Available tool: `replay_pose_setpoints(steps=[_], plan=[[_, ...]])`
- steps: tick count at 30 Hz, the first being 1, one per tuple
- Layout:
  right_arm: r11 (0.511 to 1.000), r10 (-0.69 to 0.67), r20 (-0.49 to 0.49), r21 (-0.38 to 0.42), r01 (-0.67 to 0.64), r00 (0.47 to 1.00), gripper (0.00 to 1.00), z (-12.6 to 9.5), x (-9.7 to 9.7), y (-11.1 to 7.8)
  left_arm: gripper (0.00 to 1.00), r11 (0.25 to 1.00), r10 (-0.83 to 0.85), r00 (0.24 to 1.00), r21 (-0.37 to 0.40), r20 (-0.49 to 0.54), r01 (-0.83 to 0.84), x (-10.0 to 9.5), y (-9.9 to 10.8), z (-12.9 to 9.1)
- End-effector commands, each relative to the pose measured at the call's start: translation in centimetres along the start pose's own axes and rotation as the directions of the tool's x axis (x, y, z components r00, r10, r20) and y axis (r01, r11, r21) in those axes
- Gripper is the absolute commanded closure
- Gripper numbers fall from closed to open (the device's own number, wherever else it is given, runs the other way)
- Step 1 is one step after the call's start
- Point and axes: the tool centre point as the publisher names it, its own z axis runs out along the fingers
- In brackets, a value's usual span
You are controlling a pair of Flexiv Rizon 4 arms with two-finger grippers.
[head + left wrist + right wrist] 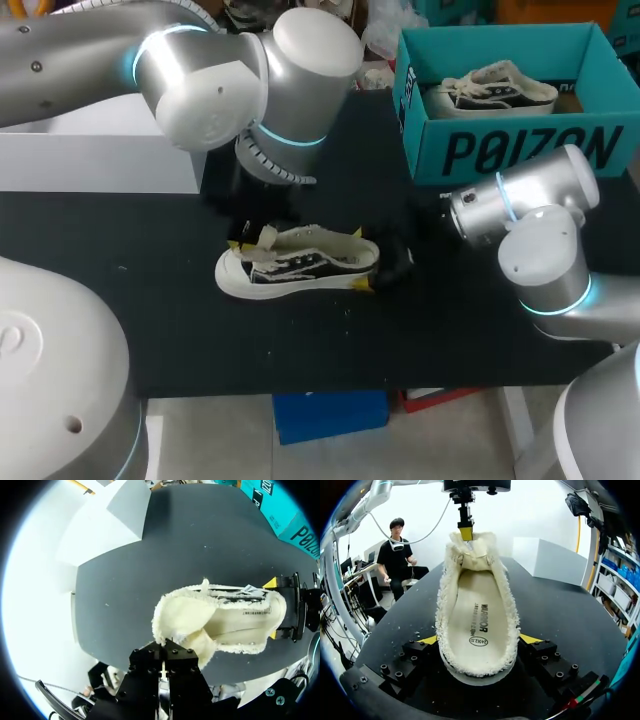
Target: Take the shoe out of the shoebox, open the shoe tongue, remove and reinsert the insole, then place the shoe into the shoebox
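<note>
A white and black fleece-lined shoe (300, 262) lies on its sole in the middle of the black table (150, 310). My left gripper (164, 643) is shut on the shoe's tongue (180, 617) at the toe end and holds it lifted back. My right gripper (479, 652) clasps the heel from both sides, its yellow fingertips (530, 639) against the shoe's walls. The insole (477, 622) lies flat inside the shoe. In the right wrist view my left gripper (465, 532) pinches the tongue at the shoe's far end. The teal shoebox (520, 150) stands at the back right.
A second shoe (490, 90) lies inside the shoebox. A white block (100, 160) stands at the table's back left. Bare table shows in front of the shoe and to its left.
</note>
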Motion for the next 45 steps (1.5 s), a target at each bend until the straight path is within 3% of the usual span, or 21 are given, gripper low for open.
replay_pose_setpoints(steps=[1,10,11,14,15,16,21,24,29,30,31,32,33,35,36,40,41,43,44,45], plan=[[1.0,0.004,0.004,0.002,-0.004,1.0,1.0,0.1,-0.1,-0.4,1.0,1.0,-0.009,1.0,-0.012,-0.002,0.009,-0.6,0.3,0.9],[1.0,0.004,0.004,0.002,-0.004,1.0,1.0,0.1,-0.1,-0.4,1.0,0.998,-0.019,1.0,-0.054,0.013,0.02,-1.0,0.2,2.5],[1.0,0.004,0.004,0.002,-0.004,1.0,1.0,0.1,-0.1,-0.4,0.93,0.998,-0.018,1.0,-0.058,0.014,0.019,-1.0,0.2,2.7],[1.0,0.004,0.004,0.002,-0.004,1.0,1.0,0.1,-0.1,-0.4,0.46,0.998,-0.002,1.0,-0.056,0.008,0.002,-1.2,0.2,2.6],[1.0,0.004,0.004,0.002,-0.004,1.0,1.0,0.1,-0.1,-0.4,0.02,0.999,0.004,1.0,-0.044,-0.003,-0.004,-1.4,0.1,2.4],[1.0,0.004,0.004,0.002,-0.004,1.0,1.0,0.1,-0.1,-0.4,0.0,1.0,0.01,1.0,-0.017,-0.026,-0.01,-1.6,0.1,2.0],[1.0,0.004,0.004,0.002,-0.004,1.0,1.0,0.1,-0.1,-0.4,0.0,0.985,0.121,0.985,0.14,-0.119,-0.104,-2.6,0.1,-1.5],[1.0,0.004,0.004,0.002,-0.004,1.0,1.0,0.1,-0.1,-0.4,0.0,0.946,0.25,0.962,0.242,-0.114,-0.217,-2.9,-0.3,-3.8],[1.0,0.004,0.004,0.002,-0.004,1.0,1.0,0.1,-0.1,-0.4,0.0,0.806,0.521,0.846,0.394,-0.116,-0.442,-2.9,-1.3,-7.6],[1.0,0.004,0.004,0.002,-0.004,1.0,1.0,0.1,-0.1,-0.4,0.13,0.778,0.562,0.819,0.413,-0.12,-0.473,-2.9,-1.7,-8.1],[1.0,0.004,0.004,0.002,-0.004,1.0,1.0,0.1,-0.1,-0.4,0.37,0.735,0.619,0.777,0.431,-0.114,-0.523,-2.7,-2.0,-8.7],[1.0,0.004,0.004,0.002,-0.004,1.0,1.0,0.1,-0.1,-0.4,0.54,0.699,0.661,0.743,0.444,-0.104,-0.56,-2.3,-2.3,-9.1],[1.0,0.004,0.004,0.002,-0.004,1.0,1.0,0.1,-0.1,-0.4,0.62,0.647,0.724,0.682,0.447,-0.106,-0.618,-1.9,-2.7,-9.5],[1.0,0.004,0.004,0.002,-0.004,1.0,1.0,0.1,-0.1,-0.4,0.96,0.525,0.83,0.552,0.454,-0.083,-0.72,-0.7,-3.0,-9.9],[1.0,0.004,0.004,0.002,-0.004,1.0,1.0,0.1,-0.1,-0.4,1.0,0.45,0.88,0.468,0.458,-0.081,-0.766,-0.1,-3.2,-9.9],[1.0,0.004,0.004,0.002,-0.004,1.0,1.0,0.1,-0.1,-0.4,1.0,0.187,0.982,0.154,0.481,-0.108,-0.857,2.5,-3.2,-9.5],[1.0,0.004,0.004,0.002,-0.004,1.0,1.0,0.1,-0.1,-0.4,1.0,0.094,0.99,0.029,0.506,-0.135,-0.857,2.8,-3.0,-9.5],[1.0,0.004,0.004,0.002,-0.004,1.0,1.0,0.1,-0.1,-0.4,1.0,0.006,0.977,-0.109,0.54,-0.181,-0.841,3.1,-2.9,-9.4],[1.0,0.004,0.004,0.002,-0.004,1.0,1.0,0.1,-0.1,-0.4,1.0,0.033,0.974,-0.094,0.535,-0.208,-0.844,3.4,-3.3,-9.3],[1.0,0.004,0.004,0.002,-0.004,1.0,1.0,0.1,-0.1,-0.4,1.0,0.139,0.969,0.022,0.468,-0.246,-0.873,4.0,-3.8,-9.4]])
